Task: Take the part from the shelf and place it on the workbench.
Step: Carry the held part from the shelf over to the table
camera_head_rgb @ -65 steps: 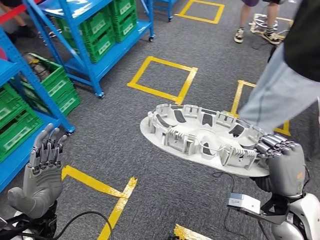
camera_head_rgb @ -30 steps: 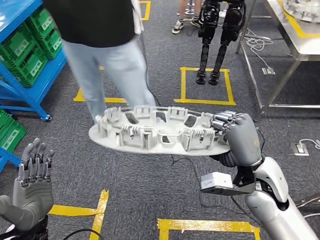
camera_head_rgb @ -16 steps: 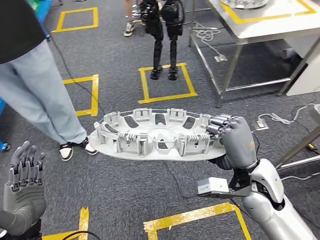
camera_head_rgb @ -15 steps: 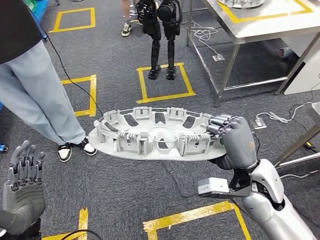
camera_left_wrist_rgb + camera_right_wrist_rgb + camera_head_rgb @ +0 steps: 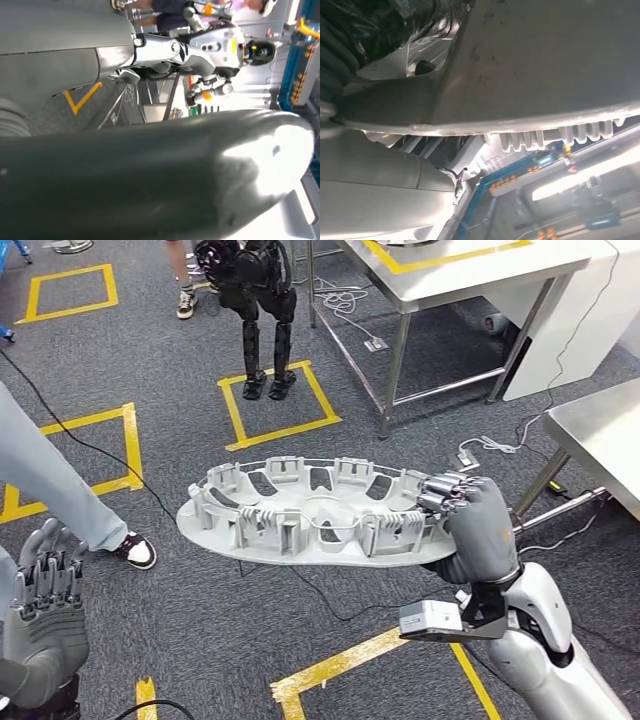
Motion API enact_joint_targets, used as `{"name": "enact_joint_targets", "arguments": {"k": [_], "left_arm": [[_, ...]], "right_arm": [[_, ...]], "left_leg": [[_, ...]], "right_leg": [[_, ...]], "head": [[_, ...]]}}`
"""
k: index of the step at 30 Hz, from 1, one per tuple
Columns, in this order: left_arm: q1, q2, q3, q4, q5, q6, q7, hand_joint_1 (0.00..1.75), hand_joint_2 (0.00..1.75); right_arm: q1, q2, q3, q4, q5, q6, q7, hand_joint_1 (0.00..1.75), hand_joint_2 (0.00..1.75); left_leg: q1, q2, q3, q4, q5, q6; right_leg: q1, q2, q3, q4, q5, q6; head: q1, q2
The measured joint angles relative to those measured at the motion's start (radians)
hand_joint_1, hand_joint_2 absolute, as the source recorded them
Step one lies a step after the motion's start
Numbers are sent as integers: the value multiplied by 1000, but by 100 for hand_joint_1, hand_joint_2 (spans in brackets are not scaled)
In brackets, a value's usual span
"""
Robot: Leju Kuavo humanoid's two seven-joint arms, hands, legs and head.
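overhead, steel workbenches [image 5: 596, 430] stand on grey carpet [image 5: 189, 370].

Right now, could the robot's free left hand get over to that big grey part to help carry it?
Probably yes: the left hand is open, and only floor and a person's leg show beyond the gap between it and the near end of the part gripped by the right hand.
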Motion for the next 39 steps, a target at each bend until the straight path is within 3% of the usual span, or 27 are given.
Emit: {"name": "enact_joint_targets", "arguments": {"k": [3,5,7,8,9,10,11,12,14,16,18,20,22,24,25,26,28,30,31,33,35,37,39], "left_arm": [[-1,0,1,-1,-1,1,0,0,0],[2,-2,6,-3,-17,23,8,0,0],[20,-12,27,-17,-38,51,30,0,0],[35,-20,45,-28,-43,53,43,0,0],[49,-28,66,-39,-42,47,53,0,0],[59,-36,86,-47,-41,37,60,0,0],[65,-44,104,-54,-41,28,64,0,0],[68,-51,118,-60,-42,20,66,0,0],[71,-64,138,-70,-45,9,68,0,0],[71,-75,151,-76,-48,3,70,0,0],[70,-84,159,-81,-50,0,70,0,0],[69,-97,166,-84,-50,-2,70,0,0],[70,-113,183,-86,-49,-8,69,0,0],[74,-131,205,-86,-53,-29,69,0,0],[77,-141,217,-86,-57,-44,70,0,0],[79,-151,228,-86,-62,-61,71,0,0],[86,-169,247,-87,-70,-88,76,0,0],[94,-181,260,-92,-79,-104,82,0,0],[96,-186,263,-96,-86,-108,86,0,0],[98,-193,264,-106,-99,-106,93,0,0],[96,-196,260,-115,-103,-93,97,0,0],[92,-193,257,-120,-98,-78,99,0,0],[87,-187,252,-121,-93,-64,100,0,0]], "right_arm": [[2,0,0,-1,1,-1,1,175,175],[14,-1,-9,-7,23,-9,24,175,175],[77,-3,-47,-30,40,-35,37,175,175],[124,-4,-81,-47,35,-49,26,175,175],[168,-6,-117,-63,26,-57,5,175,175],[203,-7,-153,-76,18,-60,-15,175,175],[227,-8,-182,-84,16,-57,-27,175,175],[243,-8,-205,-91,17,-53,-33,175,175],[265,-9,-234,-101,20,-44,-37,175,175],[275,-8,-250,-108,23,-38,-38,175,175],[284,-8,-262,-115,26,-34,-38,175,175],[286,-8,-270,-120,27,-28,-38,175,175],[279,-8,-271,-122,31,-18,-36,175,175],[274,-7,-266,-122,42,-11,-28,175,175],[276,-7,-263,-122,49,-10,-21,175,175],[278,-7,-262,-122,56,-10,-15,175,175],[286,-7,-260,-126,66,-13,-8,175,175],[296,-7,-263,-135,64,-20,-8,175,175],[304,-7,-267,-139,56,-26,-12,175,175],[325,-7,-282,-148,35,-35,-27,175,175],[341,-7,-301,-159,19,-38,-46,175,175],[343,-7,-319,-167,11,-36,-54,175,175],[337,-5,-333,-171,5,-33,-56,175,175]], "left_leg": [[1,16,1,8,-6,-11],[9,-22,-14,50,-41,-19],[13,-72,-65,170,-109,-23],[13,-81,-96,239,-139,-23],[13,-85,-119,289,-153,-22],[13,-86,-126,305,-147,-20],[13,-90,-114,279,-122,-16],[13,-100,-86,219,-84,-10],[14,-151,-23,82,-26,1],[12,-183,5,18,-14,6],[10,-163,8,5,-10,8],[12,-137,10,-10,1,15],[13,-107,11,-18,7,20],[11,-77,9,-18,8,21],[11,-64,9,-18,7,21],[12,-51,9,-17,7,19],[13,-29,11,-15,3,13],[8,-11,11,-6,-4,2],[4,-3,11,-2,-7,-2],[4,11,13,1,-10,-8],[10,-13,9,22,-31,-17],[15,-62,-32,121,-91,-24],[16,-82,-95,260,-149,-25]], "right_leg": [[1,26,-4,-2,3,-23],[-1,47,-4,-3,7,-36],[-1,65,-4,-4,7,-45],[1,73,-5,-4,7,-46],[2,84,-5,-4,7,-48],[4,96,-5,-4,7,-48],[4,111,-5,-4,8,-48],[4,126,-4,-4,9,-48],[2,156,-7,-3,13,-42],[-4,185,-16,-3,20,-30],[-10,207,-27,-5,28,-16],[-8,174,-47,18,8,-8],[-4,110,-93,116,-52,-4],[-6,81,-141,238,-105,4],[-7,76,-147,262,-109,7],[-8,71,-133,246,-94,10],[-9,44,-57,118,-40,14],[-4,11,9,7,-11,6],[-1,4,21,-13,-11,0],[1,21,20,-12,-10,-16],[-1,40,19,-13,-7,-28],[-2,60,19,-14,-4,-39],[0,84,17,-14,-2,-44]], "head": [[-2,0],[-5,0],[-11,0],[-12,0],[-13,0],[-13,0],[-13,0],[-14,0],[-13,0],[-14,0],[-16,0],[-13,0],[-7,0],[-4,0],[-4,0],[-4,0],[-4,0],[-4,0],[-4,0],[-5,0],[-6,0],[-7,0],[-7,0]]}}
